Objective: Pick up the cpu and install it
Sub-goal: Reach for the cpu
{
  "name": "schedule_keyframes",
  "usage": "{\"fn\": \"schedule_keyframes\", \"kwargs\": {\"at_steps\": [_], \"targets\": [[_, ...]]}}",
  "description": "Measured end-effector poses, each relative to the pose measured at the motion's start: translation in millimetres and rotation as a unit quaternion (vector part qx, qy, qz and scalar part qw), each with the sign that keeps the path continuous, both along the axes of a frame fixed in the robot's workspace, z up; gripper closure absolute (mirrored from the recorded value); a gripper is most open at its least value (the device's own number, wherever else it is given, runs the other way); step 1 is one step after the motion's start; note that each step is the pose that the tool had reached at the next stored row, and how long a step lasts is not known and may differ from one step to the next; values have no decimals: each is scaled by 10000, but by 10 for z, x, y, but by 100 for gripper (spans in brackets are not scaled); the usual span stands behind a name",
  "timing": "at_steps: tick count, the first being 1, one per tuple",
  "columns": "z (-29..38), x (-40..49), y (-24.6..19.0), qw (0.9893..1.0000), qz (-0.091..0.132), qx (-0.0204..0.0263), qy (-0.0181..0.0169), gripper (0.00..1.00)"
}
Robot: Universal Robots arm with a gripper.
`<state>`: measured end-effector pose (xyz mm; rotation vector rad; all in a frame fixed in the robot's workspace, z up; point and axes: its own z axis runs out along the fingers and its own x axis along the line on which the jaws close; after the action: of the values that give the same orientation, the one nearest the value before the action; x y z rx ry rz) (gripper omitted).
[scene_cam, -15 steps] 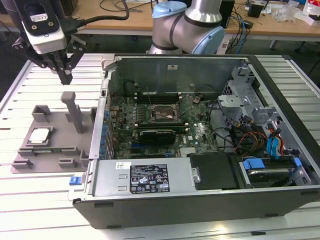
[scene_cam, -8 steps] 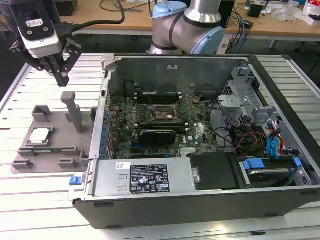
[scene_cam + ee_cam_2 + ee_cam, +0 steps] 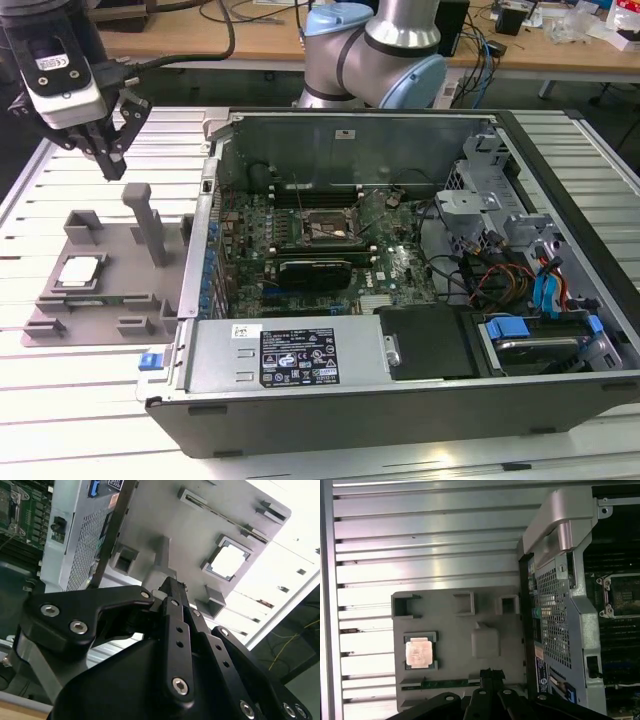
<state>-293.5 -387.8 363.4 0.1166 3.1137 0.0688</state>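
cpu (image 3: 80, 271) sits flat in a tray (image 3: 120, 262) pocket, left-centre of the exterior view. My read: light, rigid, slick metal lid, delicate underside, so take it by opposite edges and keep it level. gripper (image 3: 110, 165) hovers upper left above the tray, apart from cpu. Jaws look closed together, holding nothing.

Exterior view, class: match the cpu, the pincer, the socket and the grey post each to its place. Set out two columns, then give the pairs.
Things:
1. cpu
2. pincer
3. socket
4. grey post

Places:
A. inside the open computer case
B. standing upright on the grey tray
C. lying flat in a recess of the tray
D. hanging above the tray, holding nothing

Pairs: 1-C, 2-D, 3-A, 4-B.
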Motion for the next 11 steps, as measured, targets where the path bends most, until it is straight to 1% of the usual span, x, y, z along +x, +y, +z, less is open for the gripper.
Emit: {"fn": "schedule_keyframes", "kwargs": {"at_steps": [3,6,9,11], "targets": [[-47,-53,18,10000,0,0,0,89],[-114,-97,38,10000,0,0,0,89],[-185,-189,58,10000,0,0,1,89],[-203,-214,64,10000,0,0,2,89]]}}
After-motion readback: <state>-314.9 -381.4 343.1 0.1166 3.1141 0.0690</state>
